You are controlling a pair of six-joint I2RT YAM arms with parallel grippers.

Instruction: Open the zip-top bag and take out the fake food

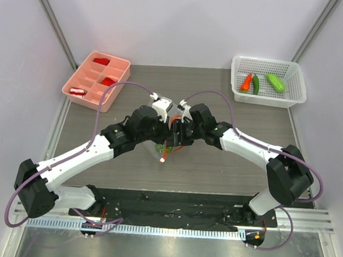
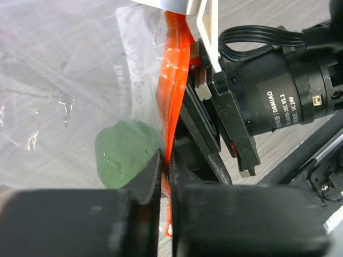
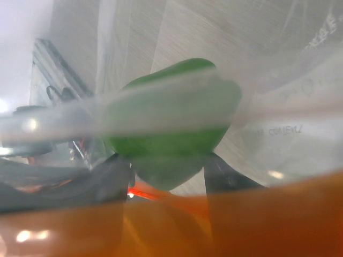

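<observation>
The zip-top bag [image 1: 164, 148] hangs between my two grippers over the table's middle, with its orange-red zip strip [image 2: 174, 69] running upright. My left gripper [image 2: 166, 163] is shut on the strip. A green bell pepper [image 2: 127, 152] sits inside the clear plastic beside the left jaws. In the right wrist view the pepper [image 3: 171, 123] lies between my right gripper's [image 3: 169, 172] spread fingertips, behind plastic, and the blurred orange strip [image 3: 214, 225] covers the lower frame. In the top view the left gripper [image 1: 162, 137] and the right gripper [image 1: 179, 135] almost touch.
A white mesh basket [image 1: 267, 100] at the back right holds an orange-red carrot piece [image 1: 246, 82], a dark green chili [image 1: 256, 83] and a light green oblong piece [image 1: 275, 81]. A pink divided tray [image 1: 114, 59] at the back left holds small red blocks [image 1: 101, 60].
</observation>
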